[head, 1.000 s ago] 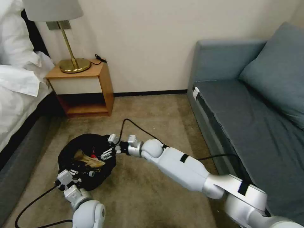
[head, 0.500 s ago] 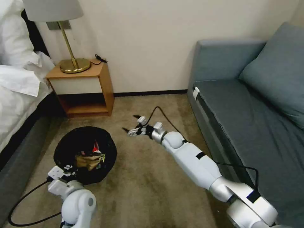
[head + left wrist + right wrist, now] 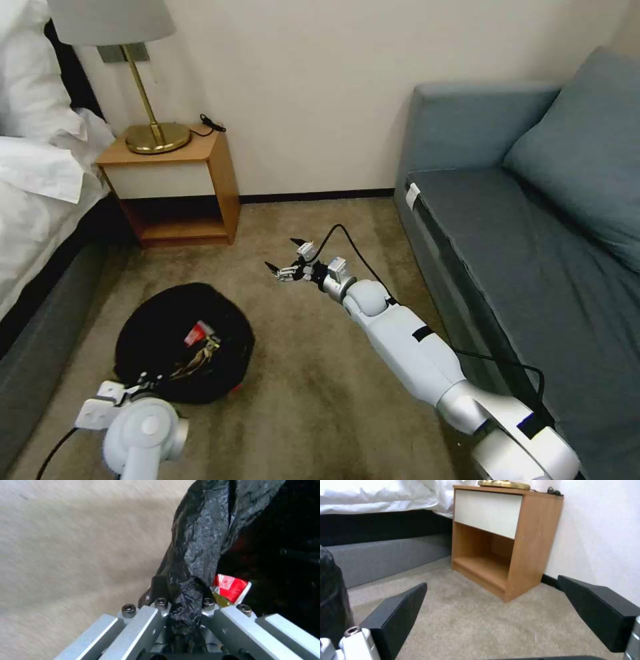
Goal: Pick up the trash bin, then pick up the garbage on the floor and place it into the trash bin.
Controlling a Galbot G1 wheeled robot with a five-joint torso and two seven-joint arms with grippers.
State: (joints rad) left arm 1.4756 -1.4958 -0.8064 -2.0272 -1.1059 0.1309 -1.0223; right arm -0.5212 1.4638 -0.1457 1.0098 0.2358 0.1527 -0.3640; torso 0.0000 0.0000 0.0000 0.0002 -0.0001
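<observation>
Our left gripper pinches the trash bin by its bag; that could slip. Right gripper hangs wide apart over carpet.

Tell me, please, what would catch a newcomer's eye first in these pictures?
The black-bagged trash bin on the carpet by the bed, with a red-and-white wrapper among the litter inside. The left hand is shut on the bin's bagged rim at its near side. The right hand hangs open above the carpet between bin and sofa.
</observation>
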